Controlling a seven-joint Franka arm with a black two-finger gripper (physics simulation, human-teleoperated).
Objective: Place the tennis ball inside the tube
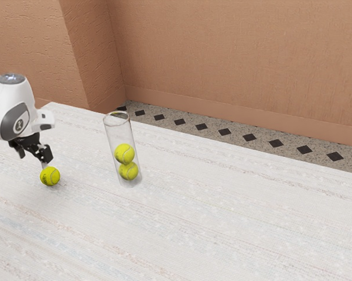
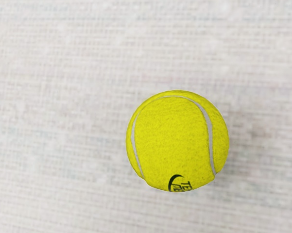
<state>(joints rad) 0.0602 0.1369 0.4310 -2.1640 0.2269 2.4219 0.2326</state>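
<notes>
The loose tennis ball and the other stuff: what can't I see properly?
- The whole word on the loose ball: in the wrist view it runs off round the ball's edge.
- That ball's underside: in both views, the ball itself hides it.
- Any writing on the upper ball in the tube: too small in the exterior view.
- The rest of the arm: cut off by the exterior view's left edge.
</notes>
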